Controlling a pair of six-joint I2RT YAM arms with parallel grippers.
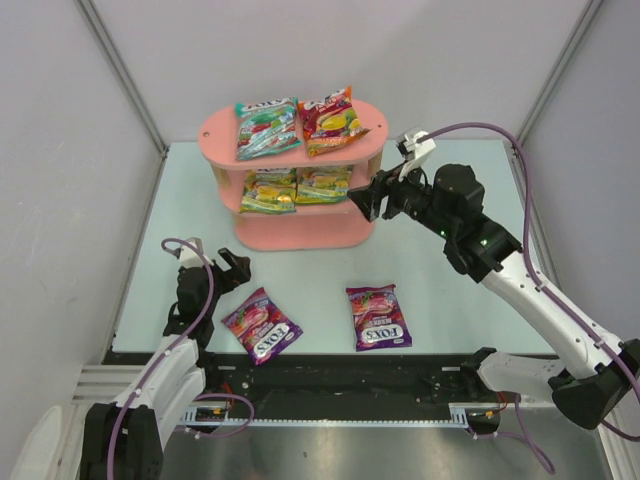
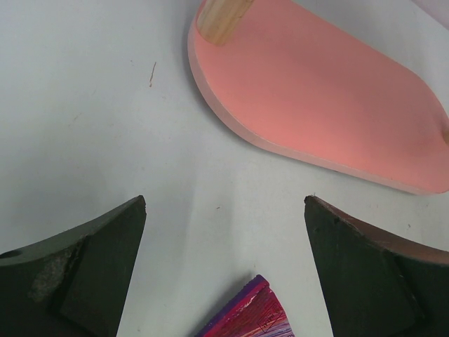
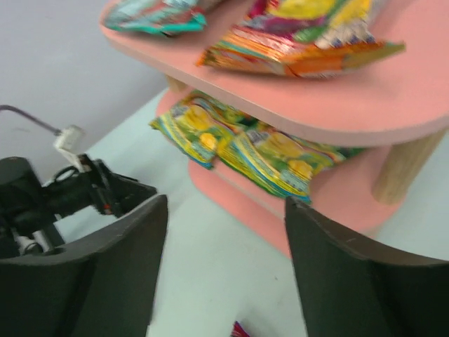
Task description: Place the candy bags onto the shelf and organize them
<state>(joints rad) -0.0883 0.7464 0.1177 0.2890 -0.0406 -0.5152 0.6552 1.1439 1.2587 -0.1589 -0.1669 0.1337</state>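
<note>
The pale green table (image 1: 300,270) bears the pink shelf (image 1: 300,235), a left purple bag (image 1: 262,326) and a right purple bag (image 1: 378,316).

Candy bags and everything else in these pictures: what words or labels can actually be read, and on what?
"FOX'S": on the left purple bag lying on the table.
"FOX'S": on the right purple bag, upside down in the top view.
Teal bag and red-orange bag on the shelf's top board: lettering too small to read.
Yellow-green bags on the middle board: print blurred.
Nothing else carries readable text.
</note>
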